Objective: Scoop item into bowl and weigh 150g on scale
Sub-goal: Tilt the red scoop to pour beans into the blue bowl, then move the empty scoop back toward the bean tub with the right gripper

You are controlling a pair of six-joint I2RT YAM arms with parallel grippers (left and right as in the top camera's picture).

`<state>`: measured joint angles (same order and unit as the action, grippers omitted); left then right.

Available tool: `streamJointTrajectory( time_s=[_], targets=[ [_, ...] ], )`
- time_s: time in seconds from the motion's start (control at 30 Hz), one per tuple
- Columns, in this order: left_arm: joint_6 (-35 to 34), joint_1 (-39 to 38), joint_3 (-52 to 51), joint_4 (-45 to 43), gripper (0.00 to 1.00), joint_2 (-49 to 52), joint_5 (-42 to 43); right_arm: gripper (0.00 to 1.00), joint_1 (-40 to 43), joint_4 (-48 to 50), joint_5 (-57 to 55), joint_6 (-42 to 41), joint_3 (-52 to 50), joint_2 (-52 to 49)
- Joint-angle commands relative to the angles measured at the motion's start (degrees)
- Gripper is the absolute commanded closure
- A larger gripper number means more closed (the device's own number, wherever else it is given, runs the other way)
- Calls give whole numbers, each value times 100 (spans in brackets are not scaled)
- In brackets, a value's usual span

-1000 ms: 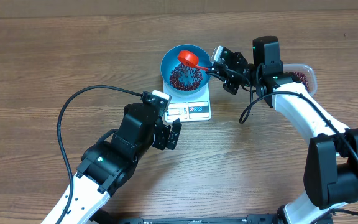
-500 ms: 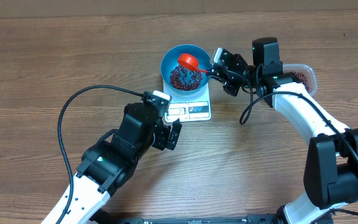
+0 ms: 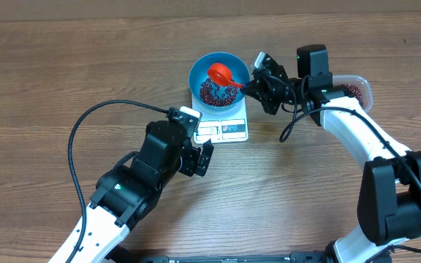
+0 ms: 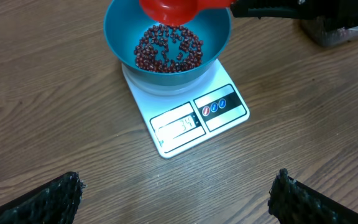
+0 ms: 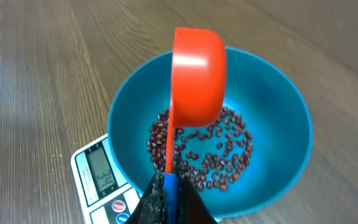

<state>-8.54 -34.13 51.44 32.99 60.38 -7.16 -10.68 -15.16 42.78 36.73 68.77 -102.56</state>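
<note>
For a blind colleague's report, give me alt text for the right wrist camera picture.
A red scoop, its handle pinched in the right tool, is tipped sideways over a blue bowl holding a thin layer of dark red beans. The bowl sits on a white scale on a wooden table.

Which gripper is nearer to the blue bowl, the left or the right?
Right. The right gripper is beside the rim of the bowl, holding the red scoop over it. The left gripper, open, sits apart, beyond the display end of the scale.
</note>
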Motion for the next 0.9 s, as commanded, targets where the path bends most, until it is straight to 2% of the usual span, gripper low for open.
streamJointTrajectory(
  time_s=[0.0, 0.17, 0.33, 0.6, 0.73, 0.87],
  targets=[
    [129, -17, -55, -2, 1, -94, -96, 96, 92, -149, -382, -428, 109, 323],
    [131, -17, -55, -4, 0, -94, -98, 96, 101, -555, -1510, -1001, 240, 901],
    [131, -17, -55, -4, 0, -94, -101, 96, 101, -962, -3182, -1600, 240, 1589],
    [131, -15, -55, 24, 0, -94, -210, 96, 101, -1810, -5958, -1727, 240, 2262],
    [133, -13, -55, 39, 0, -94, -247, 96, 101, -2197, -6813, -1727, 240, 2253],
    [136, -11, -55, 37, 1, -94, -249, 96, 111, -2485, -7073, -1727, 232, 2188]
  ],
)
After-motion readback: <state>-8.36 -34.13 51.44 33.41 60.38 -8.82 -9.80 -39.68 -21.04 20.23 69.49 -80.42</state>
